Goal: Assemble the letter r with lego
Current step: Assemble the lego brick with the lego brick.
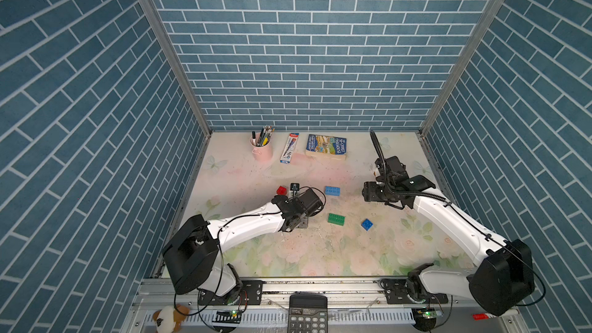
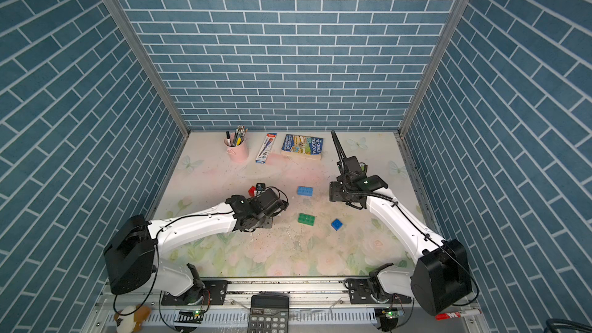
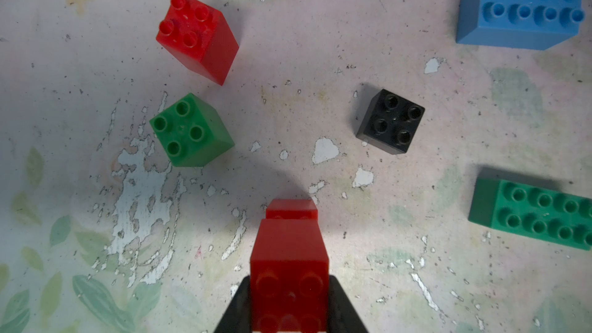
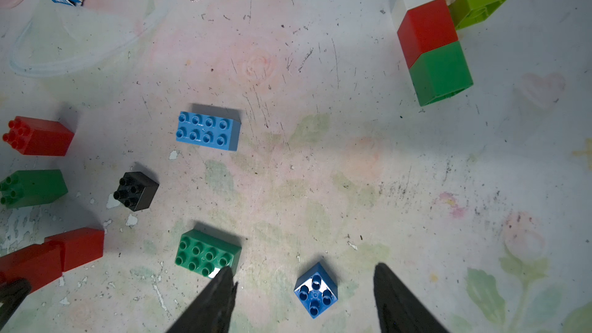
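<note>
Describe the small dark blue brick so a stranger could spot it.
On the floral tabletop, find the long green plastic brick near the middle. Beside it, toward the right arm, sits the small dark blue square plastic brick: four studs, not eight, and turned cornerwise.

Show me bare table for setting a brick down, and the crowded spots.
Bare: between the light blue long brick and the built stack; also the table from the green long brick to the front rail. Crowded: among the black brick, red square brick and green square brick.

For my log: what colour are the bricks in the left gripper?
Red. The held bricks show best in the left wrist view.
</note>
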`<act>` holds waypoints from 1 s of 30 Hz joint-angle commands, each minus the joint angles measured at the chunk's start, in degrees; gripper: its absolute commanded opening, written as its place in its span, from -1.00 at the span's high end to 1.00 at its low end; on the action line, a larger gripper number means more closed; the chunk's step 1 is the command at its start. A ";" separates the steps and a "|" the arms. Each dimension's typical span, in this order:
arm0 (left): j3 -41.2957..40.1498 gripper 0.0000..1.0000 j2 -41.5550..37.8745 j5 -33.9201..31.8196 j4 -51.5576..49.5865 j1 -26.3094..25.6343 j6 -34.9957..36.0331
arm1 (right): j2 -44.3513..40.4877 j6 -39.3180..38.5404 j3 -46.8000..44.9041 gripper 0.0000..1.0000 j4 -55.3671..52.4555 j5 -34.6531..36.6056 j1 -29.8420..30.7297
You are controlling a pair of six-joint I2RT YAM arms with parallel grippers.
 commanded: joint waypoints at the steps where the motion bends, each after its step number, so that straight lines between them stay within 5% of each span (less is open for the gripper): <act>1: 0.65 0.77 1.58 1.76 -1.37 0.46 -0.75 | 0.86 -1.09 1.85 -0.39 -1.38 1.03 -0.08; 30: 2.93 0.78 4.04 3.65 -5.10 3.24 -1.09 | 4.02 -1.18 4.23 -0.39 -1.01 -0.20 -0.66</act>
